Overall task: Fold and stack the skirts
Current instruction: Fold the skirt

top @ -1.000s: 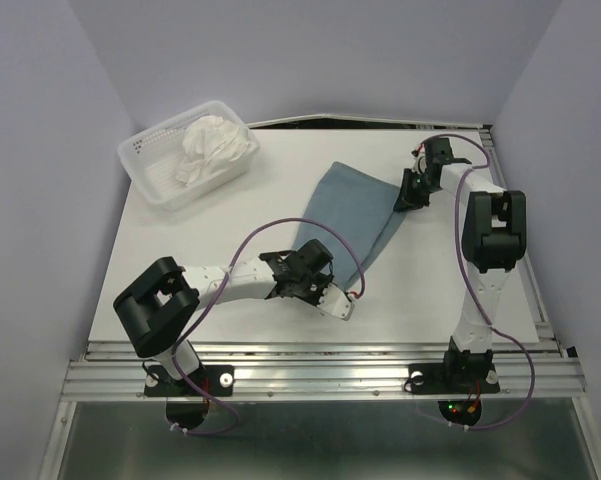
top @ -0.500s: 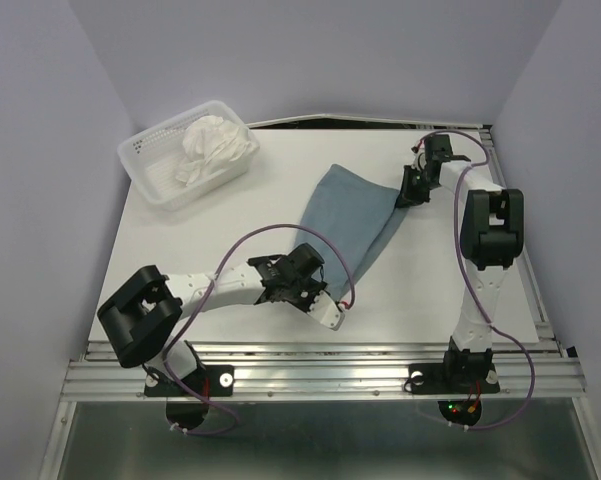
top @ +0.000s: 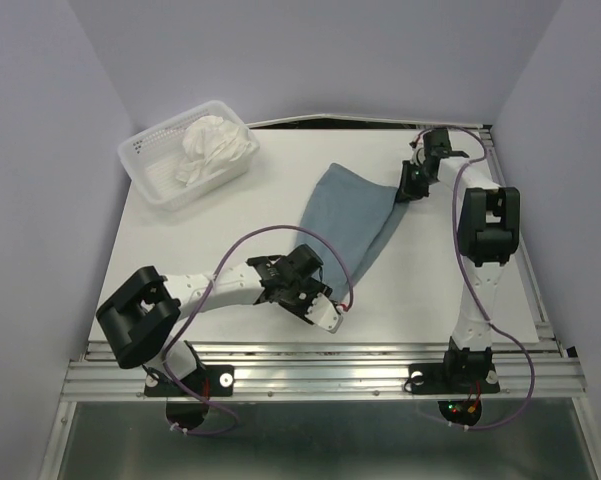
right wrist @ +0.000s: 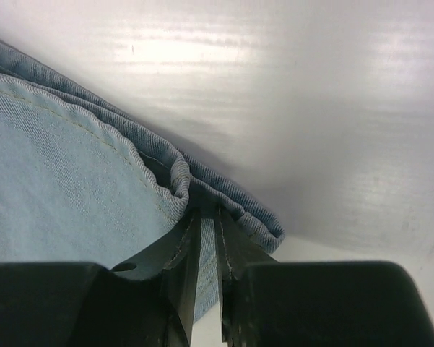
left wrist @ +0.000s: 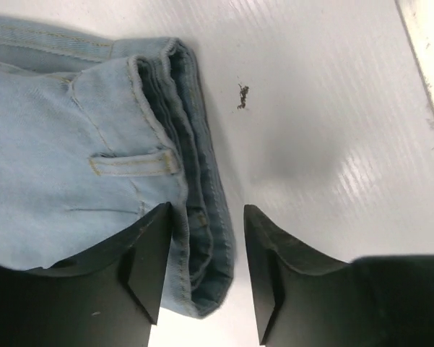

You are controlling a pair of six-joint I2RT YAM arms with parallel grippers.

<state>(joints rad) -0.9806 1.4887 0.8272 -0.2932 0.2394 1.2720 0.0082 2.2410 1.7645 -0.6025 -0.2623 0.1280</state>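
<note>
Easing apart vs 1 s ago: right hand (right wrist: 204,220) pinches blue-grey skirt (top: 350,215) at far hem, left hand (left wrist: 204,242) half-open astride near waistband, cloth straighter on counter (top: 230,225), prob ready to fold.

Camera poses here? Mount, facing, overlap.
Top external: above and behind the bases, looking down on the table; both arms, blue skirt, basket.
Left wrist: on the left arm, looking down at the skirt's belt-loop end; left gripper open astride its edge.
Right wrist: looking at the skirt's far corner; right gripper shut on it.
Shared: all see the blue skirt.
</note>
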